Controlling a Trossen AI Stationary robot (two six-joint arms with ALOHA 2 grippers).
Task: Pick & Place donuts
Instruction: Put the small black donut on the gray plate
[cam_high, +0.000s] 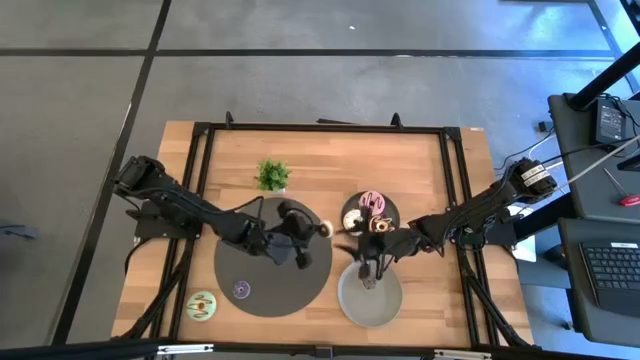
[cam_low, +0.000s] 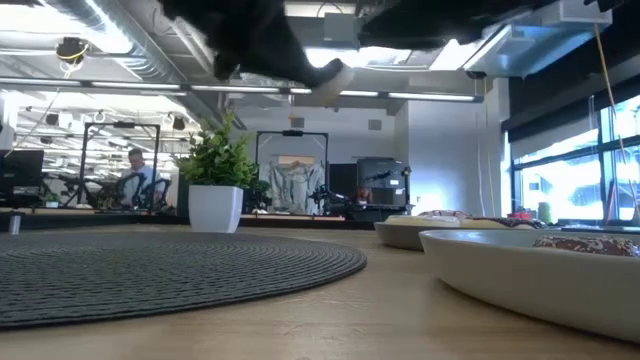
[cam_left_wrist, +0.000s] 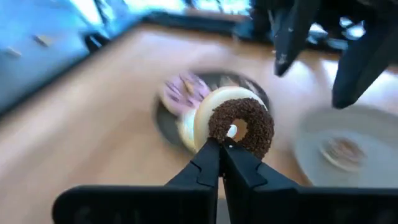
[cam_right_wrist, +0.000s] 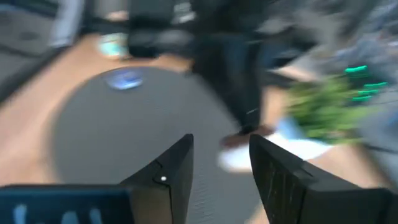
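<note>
On the wooden table (cam_high: 420, 160), towards the left half, a big round dark mat (cam_high: 250, 285), ribbed in the low view. Beside it to the right, near the front edge, a round grey plate (cam_high: 385, 305); something sprinkled and blurred on it in the left wrist view, too unclear to name. Just behind that, a smaller dark plate (cam_high: 388, 210) with three donuts close together: pink donut (cam_high: 372, 200), white donut (cam_high: 352, 220), and a brown-and-pale one (cam_high: 381, 226). Farther back, behind the mat, a small green plant (cam_high: 271, 175) in a white pot.

Reaching in from the left across the mat, the left arm, with the left gripper (cam_left_wrist: 222, 144) raised above the mat's right edge, next to the dark plate. Fingers pinched together on the lower rim of a brown sprinkled donut (cam_left_wrist: 241, 127), held on edge and clear of the table, pale underside showing.

Reaching in from the right, the right arm, with the right gripper (cam_right_wrist: 221, 146) above the grey plate. Fingers parted with a clear gap, nothing between them.

Near the front of the mat, lying flat, a mini purple donut (cam_high: 241, 290). Off the mat, on bare wood at the front left corner, a green donut (cam_high: 202, 305), well apart from both grippers.
</note>
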